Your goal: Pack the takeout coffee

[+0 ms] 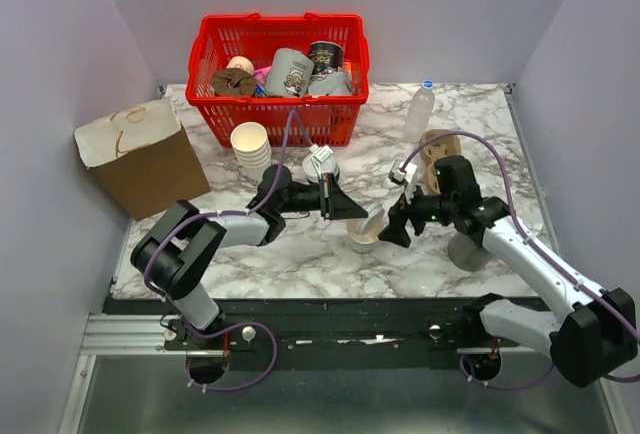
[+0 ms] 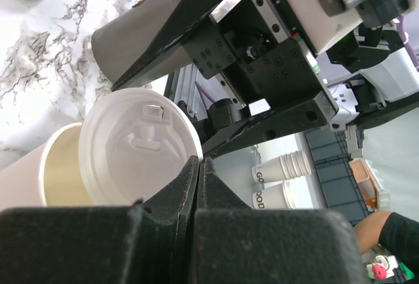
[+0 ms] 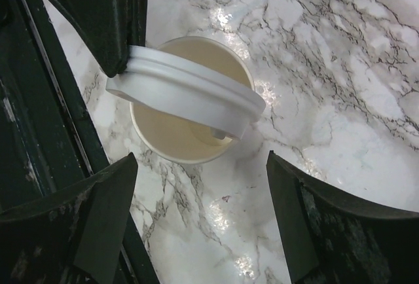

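The open cream-white paper cup point(image 1: 361, 241) stands on the marble table between my two grippers. My left gripper point(image 1: 353, 213) is shut on the rim of the white lid point(image 1: 374, 221), which hangs tilted over the cup's mouth and is not seated. In the left wrist view the shut gripper point(image 2: 198, 163) pinches the lid point(image 2: 134, 146) next to the cup point(image 2: 36, 174). My right gripper point(image 1: 396, 226) is open and empty just right of the cup. In the right wrist view, where my right gripper point(image 3: 200, 222) is open, the lid point(image 3: 190, 95) slants across the cup point(image 3: 171, 137).
A red basket point(image 1: 281, 122) with grey mugs stands at the back. A stack of paper cups point(image 1: 251, 146) and a cardboard box point(image 1: 145, 164) are at the left. A water bottle point(image 1: 420, 110), a brown cup carrier point(image 1: 436, 146) and a grey cup point(image 1: 468, 251) are at the right.
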{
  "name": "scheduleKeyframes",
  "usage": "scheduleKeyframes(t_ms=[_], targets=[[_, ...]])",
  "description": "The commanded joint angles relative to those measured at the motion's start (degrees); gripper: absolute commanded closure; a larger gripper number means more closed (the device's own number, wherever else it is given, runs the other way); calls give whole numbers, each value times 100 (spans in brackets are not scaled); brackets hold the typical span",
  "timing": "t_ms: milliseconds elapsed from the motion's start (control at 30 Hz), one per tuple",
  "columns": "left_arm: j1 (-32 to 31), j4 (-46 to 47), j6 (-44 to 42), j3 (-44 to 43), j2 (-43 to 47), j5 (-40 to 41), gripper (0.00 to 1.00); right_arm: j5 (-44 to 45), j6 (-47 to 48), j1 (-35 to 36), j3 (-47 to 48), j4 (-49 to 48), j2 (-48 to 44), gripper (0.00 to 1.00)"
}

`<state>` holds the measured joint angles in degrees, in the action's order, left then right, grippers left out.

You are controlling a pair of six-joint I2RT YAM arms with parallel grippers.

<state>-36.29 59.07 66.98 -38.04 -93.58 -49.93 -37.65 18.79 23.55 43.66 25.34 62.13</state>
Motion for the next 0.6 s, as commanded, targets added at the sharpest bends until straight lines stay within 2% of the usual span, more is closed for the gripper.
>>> scheduleKeyframes(t_ms=[0,267,567], targets=[[78,755,140,104,-116,-43,96,-330,380,0,248,-196,159,11],[114,808,210,69,-178,-87,97,-612,468,0,73,-574,212,11],[193,790,184,209,-73,-25,97,-234,450,0,-103,-759,493,12]])
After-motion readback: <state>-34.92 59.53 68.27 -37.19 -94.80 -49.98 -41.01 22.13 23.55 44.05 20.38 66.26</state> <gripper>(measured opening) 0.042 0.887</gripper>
